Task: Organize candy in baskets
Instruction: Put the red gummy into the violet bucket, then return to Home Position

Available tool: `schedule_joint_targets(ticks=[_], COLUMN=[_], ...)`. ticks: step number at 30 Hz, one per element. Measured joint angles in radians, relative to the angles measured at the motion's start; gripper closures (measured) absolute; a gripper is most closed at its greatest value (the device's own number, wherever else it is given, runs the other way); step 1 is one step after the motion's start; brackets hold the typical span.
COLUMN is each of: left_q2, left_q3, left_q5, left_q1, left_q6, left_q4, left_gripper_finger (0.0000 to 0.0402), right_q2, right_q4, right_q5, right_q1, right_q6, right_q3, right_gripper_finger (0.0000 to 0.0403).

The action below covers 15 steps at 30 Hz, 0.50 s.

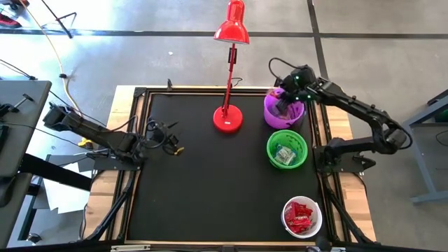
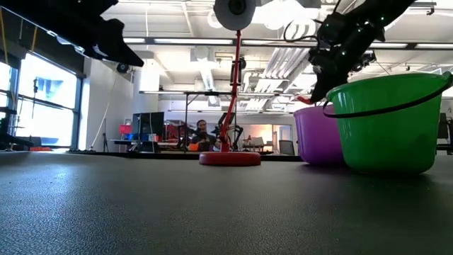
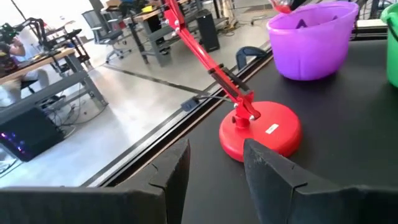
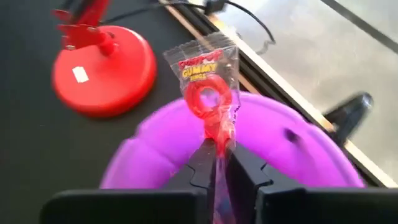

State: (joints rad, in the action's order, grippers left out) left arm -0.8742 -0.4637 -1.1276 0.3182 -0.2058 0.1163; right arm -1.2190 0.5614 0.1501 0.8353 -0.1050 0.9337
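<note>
Pinching a red gummy-ring candy (image 4: 208,93) by the lower end of its clear wrapper, the right gripper (image 4: 219,149) is hovering over the purple basket (image 4: 292,162), in the upper right of the high view. The wrapper is standing upright out of the closed fingers (image 4: 245,168), its long axis running straight up from them, with the purple rim directly beneath in the right wrist view. That is the relation that matters: the candy is sitting above this basket's opening, while the white basket (image 1: 313,208) holding the other red sweets (image 1: 299,216) is lying well apart, at the lower right of the high view, past the green basket (image 1: 302,148). The right arm is by far the nearer one. The left gripper (image 3: 214,168) is waiting at the counter's (image 1: 203,189) left edge, fingers spread and empty, facing the lamp base (image 3: 261,130).
</note>
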Motion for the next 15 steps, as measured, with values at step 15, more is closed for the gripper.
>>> schedule_joint_targets(ticks=[15], left_q2=[0.000], left_q3=[0.000], left_q5=[0.048], left_q1=[-0.017], left_q6=[-0.021], left_q4=[-0.010], left_gripper_finger=[0.0266], right_q2=[0.003], right_q4=[0.196], right_q5=[0.211], right_q1=[-0.021], right_q6=[0.238], right_q3=[0.001], right_gripper_finger=[0.0251])
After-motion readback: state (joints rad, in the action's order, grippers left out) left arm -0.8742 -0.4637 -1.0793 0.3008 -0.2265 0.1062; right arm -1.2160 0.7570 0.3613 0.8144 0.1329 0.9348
